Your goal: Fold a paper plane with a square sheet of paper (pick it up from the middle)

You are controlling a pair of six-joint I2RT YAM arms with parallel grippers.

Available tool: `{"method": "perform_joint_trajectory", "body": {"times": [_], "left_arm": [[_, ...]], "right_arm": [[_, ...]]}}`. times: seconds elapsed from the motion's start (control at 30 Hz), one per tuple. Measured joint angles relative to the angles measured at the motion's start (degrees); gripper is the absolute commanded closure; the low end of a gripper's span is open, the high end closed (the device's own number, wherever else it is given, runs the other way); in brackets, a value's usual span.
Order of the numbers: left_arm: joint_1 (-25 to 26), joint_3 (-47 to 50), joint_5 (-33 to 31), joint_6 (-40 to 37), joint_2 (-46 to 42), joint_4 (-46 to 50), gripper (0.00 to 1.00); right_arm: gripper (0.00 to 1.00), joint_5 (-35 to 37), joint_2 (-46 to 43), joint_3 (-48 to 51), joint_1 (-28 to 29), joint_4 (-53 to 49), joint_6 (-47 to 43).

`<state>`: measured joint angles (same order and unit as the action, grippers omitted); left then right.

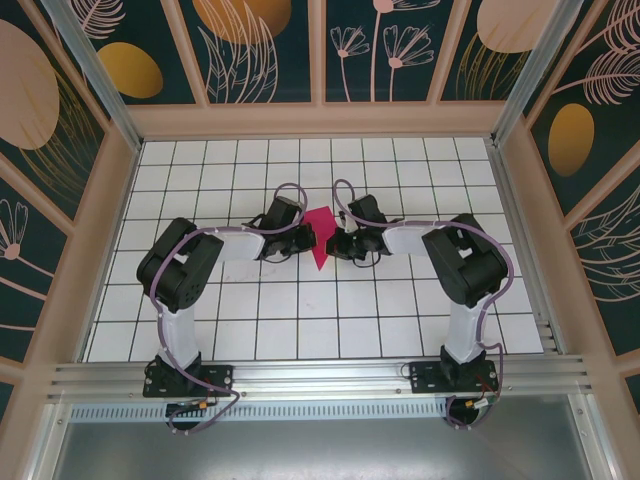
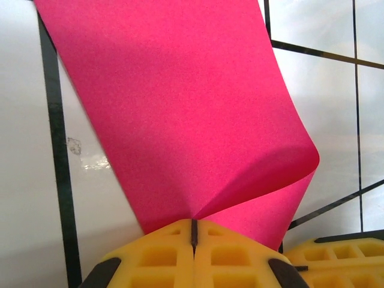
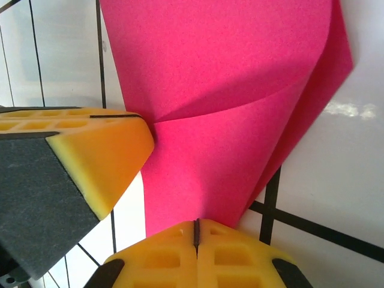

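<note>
The square sheet of paper (image 1: 320, 236) sits at the middle of the white gridded worktop (image 1: 300, 320), caught between the two arms where they meet. From above it shows as a narrow pink shape tapering toward the near side. The left fingers (image 2: 157, 257) are pressed together with no gap between the yellow pads, and the sheet comes out of the seam between them. It spreads upward in a broad flat layer, while a second layer curls round on the right in a soft, uncreased bend. The right fingers (image 3: 235, 258) are likewise shut tight on the paper's edge, the pink fanning out above their tips. Both pairs of fingers bite the same lower part of the sheet, just beside each other, with the bent-over paper rising between and beyond them.
</note>
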<state>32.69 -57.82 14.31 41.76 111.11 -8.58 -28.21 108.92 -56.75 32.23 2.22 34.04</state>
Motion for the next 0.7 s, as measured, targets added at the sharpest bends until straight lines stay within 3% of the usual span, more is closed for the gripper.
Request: {"method": "perform_joint_trajectory", "body": {"times": [0.13, 0.33, 0.7], "left_arm": [[0.0, -1.8, -1.7, -1.3, 0.1, 3.1, 1.0], [-0.1, -2.6, -4.9, -1.6, -1.1, 5.9, 0.9], [-0.2, -0.6, -5.0, -0.8, -5.9, 4.9, 0.9]], "right_arm": [[1.0, -0.2, 0.0, 0.0, 0.0, 0.1, 2.5], [1.0, -0.2, 0.1, 0.2, 0.3, 0.1, 7.3], [1.0, 0.2, -2.5, 0.3, 0.5, 1.4, 9.8]]}}
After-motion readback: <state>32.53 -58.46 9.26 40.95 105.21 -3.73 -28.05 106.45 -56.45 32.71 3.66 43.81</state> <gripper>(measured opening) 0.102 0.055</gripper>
